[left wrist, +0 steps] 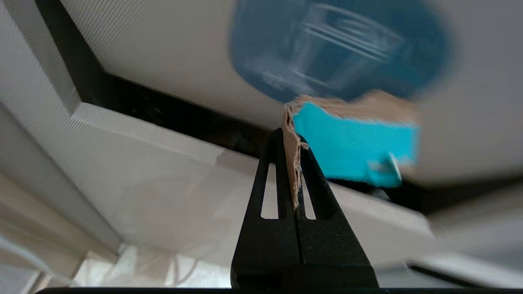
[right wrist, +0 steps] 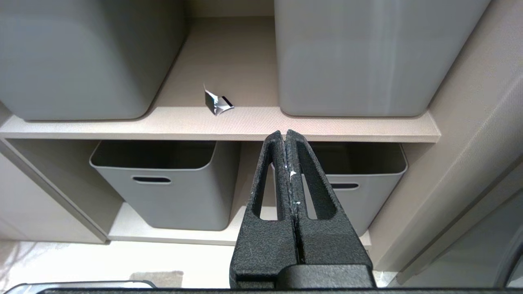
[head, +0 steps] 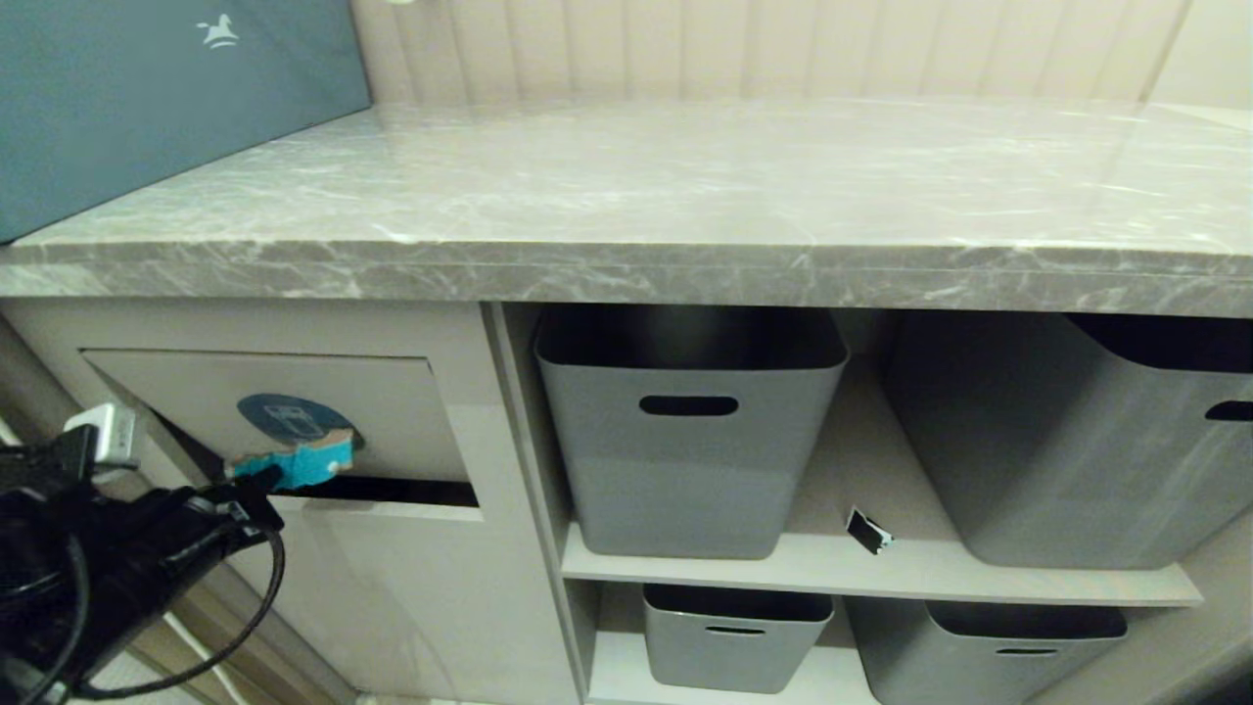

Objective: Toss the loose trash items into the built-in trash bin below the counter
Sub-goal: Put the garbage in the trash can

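Grey marble with white veins forms the counter (head: 685, 196), with four grey plastic tubs (head: 690, 431) on the shelves beneath. A torn black scrap (head: 868, 532) with white edges lies on the upper shelf (head: 881, 573) between two tubs. The left gripper (head: 256, 482) is clamped on the teal wrapper strip (head: 299, 463), which lies roughly level, its brown end touching the blue sticker (head: 291, 419) on the bin flap (head: 264, 401); the flap is tilted in, leaving a dark slot below. The sticker shows a white bin icon. The right gripper (right wrist: 285, 136) hangs closed and empty before the shelves.
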